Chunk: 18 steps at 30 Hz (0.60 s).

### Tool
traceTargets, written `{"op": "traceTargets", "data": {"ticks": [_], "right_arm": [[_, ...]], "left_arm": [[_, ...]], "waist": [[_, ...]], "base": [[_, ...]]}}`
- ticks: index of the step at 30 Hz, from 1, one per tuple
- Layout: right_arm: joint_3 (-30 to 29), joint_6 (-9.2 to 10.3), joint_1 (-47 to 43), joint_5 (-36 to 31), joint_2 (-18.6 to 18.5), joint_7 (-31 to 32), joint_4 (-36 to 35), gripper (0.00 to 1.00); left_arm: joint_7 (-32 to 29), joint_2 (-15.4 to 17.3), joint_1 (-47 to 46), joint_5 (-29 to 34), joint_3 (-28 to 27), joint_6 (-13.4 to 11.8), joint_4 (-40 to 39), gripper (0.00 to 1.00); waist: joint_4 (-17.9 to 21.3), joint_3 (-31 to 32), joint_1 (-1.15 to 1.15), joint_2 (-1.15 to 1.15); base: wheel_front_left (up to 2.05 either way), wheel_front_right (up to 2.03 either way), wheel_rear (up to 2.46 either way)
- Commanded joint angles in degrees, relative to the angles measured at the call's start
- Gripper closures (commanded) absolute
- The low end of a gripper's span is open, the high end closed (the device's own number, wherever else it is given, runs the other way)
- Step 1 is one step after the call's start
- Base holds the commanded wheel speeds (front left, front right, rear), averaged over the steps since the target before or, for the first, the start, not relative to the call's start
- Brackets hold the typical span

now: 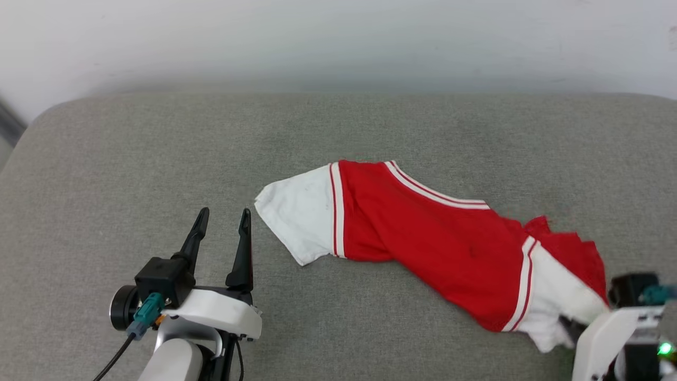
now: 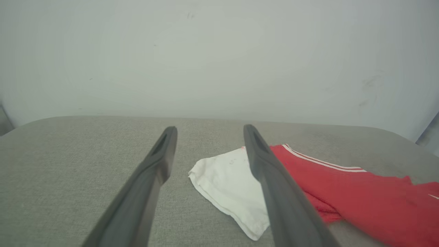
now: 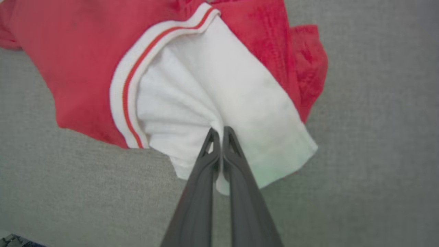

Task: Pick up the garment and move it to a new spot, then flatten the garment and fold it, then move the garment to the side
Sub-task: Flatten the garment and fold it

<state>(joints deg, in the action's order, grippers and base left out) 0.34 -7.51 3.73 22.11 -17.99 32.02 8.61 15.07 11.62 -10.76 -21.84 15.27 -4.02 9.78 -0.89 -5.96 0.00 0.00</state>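
Observation:
The garment (image 1: pixel 433 233), a red jersey with white sleeves and red-and-white striped trim, lies crumpled and stretched across the grey cushion (image 1: pixel 158 159), running from the middle to the lower right. Its numerals are hidden. My right gripper (image 3: pixel 219 132) is shut on the white sleeve (image 3: pixel 212 99) at the garment's right end, the cloth bunched between the fingers. In the head view that wrist (image 1: pixel 624 323) shows at the lower right. My left gripper (image 1: pixel 223 214) stands open above the cushion, just left of the other white sleeve (image 1: pixel 299 211), holding nothing. That sleeve (image 2: pixel 229 185) lies to the right of its fingers (image 2: pixel 274 192) and a little ahead.
A pale wall (image 1: pixel 338 42) rises behind the cushion's rounded far edge. Bare grey fabric (image 1: pixel 106 185) spreads to the left and behind the garment. A cable (image 1: pixel 113 360) trails from my left wrist.

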Motion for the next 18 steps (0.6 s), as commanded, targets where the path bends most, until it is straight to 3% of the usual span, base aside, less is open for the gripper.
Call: {"op": "traceTargets", "data": {"ticks": [1,2,3,11,14,18], "right_arm": [[-0.35,0.03,-2.11,-0.13,2.10,-1.70,1.78,1.00],[-0.57,0.04,-3.05,-0.35,3.20,-2.86,2.84,0.65],[-0.93,0.04,-3.62,-0.57,4.18,-4.22,3.60,0.00],[-2.81,0.04,-6.27,-1.34,9.95,-18.43,-0.75,0.00],[-3.18,0.04,-7.86,-0.67,10.29,-19.17,-4.61,0.00],[-5.88,0.04,-9.63,0.23,9.26,-14.59,-7.72,0.00]], "left_arm": [[0.15,-0.20,0.80,0.24,-0.08,0.13,0.31,0.00],[0.15,-0.21,0.99,0.23,-0.12,0.09,0.43,0.00],[0.15,-0.21,1.08,0.21,-0.12,0.09,0.50,0.00],[0.13,0.15,2.25,0.08,0.09,-0.29,0.59,0.00],[0.01,0.48,2.66,-0.14,-0.01,-0.51,0.31,0.00],[-0.23,0.67,3.12,-0.35,0.22,-0.62,-0.01,0.00]], "waist": [[0.40,0.27,0.00,0.00],[0.62,0.44,0.00,0.00],[0.80,0.50,0.00,0.00],[2.04,1.79,0.00,0.00],[2.61,2.38,0.00,0.00],[3.08,2.96,0.00,0.00]], "base": [[0.00,0.00,0.00],[0.00,0.00,0.00],[0.00,0.00,0.00],[0.00,0.00,0.00],[0.00,0.00,0.00],[0.00,0.00,0.00]]}}
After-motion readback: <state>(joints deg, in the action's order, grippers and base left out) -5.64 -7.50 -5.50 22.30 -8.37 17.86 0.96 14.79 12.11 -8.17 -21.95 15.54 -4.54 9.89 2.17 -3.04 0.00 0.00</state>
